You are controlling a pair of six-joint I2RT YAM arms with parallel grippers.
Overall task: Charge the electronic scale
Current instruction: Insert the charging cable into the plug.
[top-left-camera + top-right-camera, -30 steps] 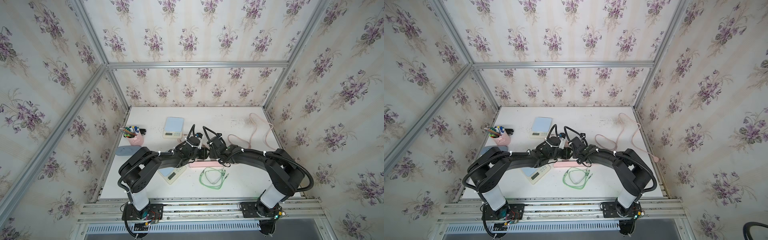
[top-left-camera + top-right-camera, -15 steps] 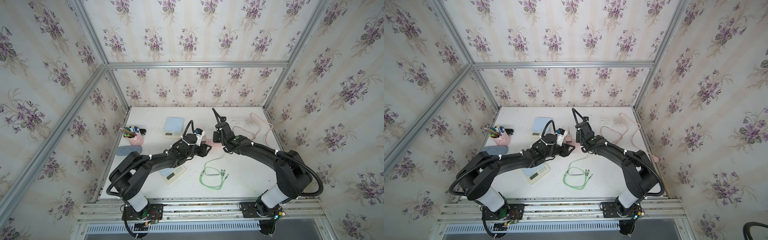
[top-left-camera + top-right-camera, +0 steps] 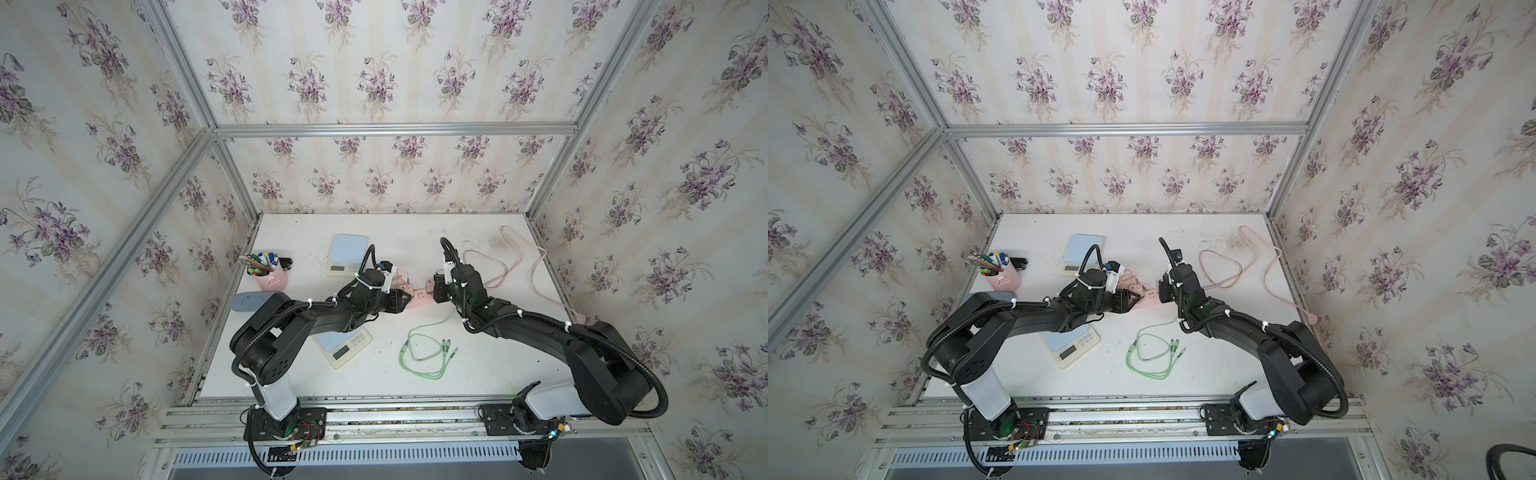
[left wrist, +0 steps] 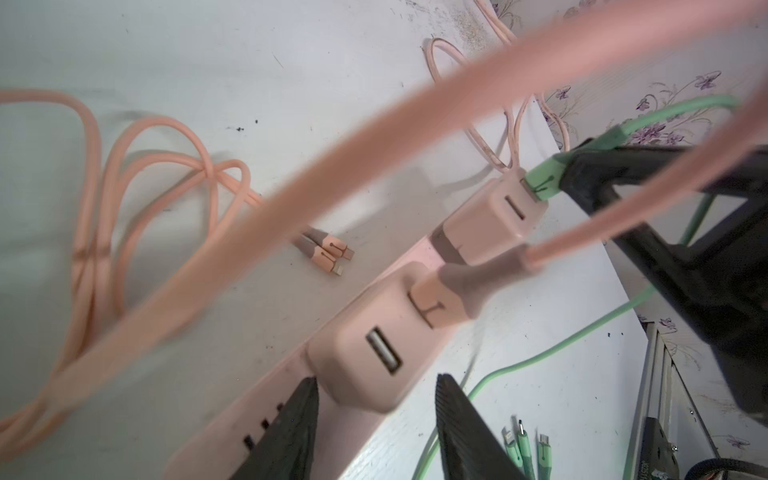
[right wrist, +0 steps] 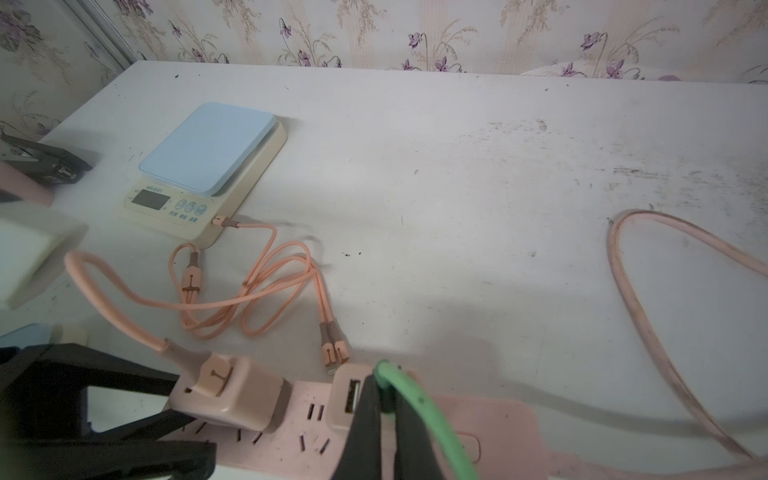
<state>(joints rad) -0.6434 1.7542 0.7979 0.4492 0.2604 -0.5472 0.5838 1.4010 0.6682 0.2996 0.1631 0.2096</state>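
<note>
On the white table (image 3: 478, 386), a long pink plastic power strip (image 3: 419, 297) lies about in the middle. Behind the strip, toward the robot's left, stands the far electronic scale (image 5: 203, 166), cream plastic with a blue rectangular platform. In front of the strip sits the near electronic scale (image 3: 1073, 347) of the same kind, partly hidden under the black left arm (image 3: 1025, 316). A thin pink charging cable (image 5: 253, 299) is plugged in the side of the far electronic scale and runs in loops to the strip. A mint-green charging cable (image 3: 424, 353) lies coiled in front of the strip, its small connectors (image 4: 523, 444) free on the table. On the strip sits the first pink cube adapter (image 4: 361, 345), which carries the pink cable. The left hand (image 4: 376, 380) has its jaws partly apart, one on each side of this adapter; a gap shows beside one finger (image 4: 465, 424), so it grips nothing. Further along the strip sits the second pink cube adapter (image 4: 490, 220). The right hand (image 5: 386, 392) has its jaws pressed together on the green USB plug (image 4: 540, 180), whose tip meets this second adapter; whether it is fully in, I cannot tell.
</note>
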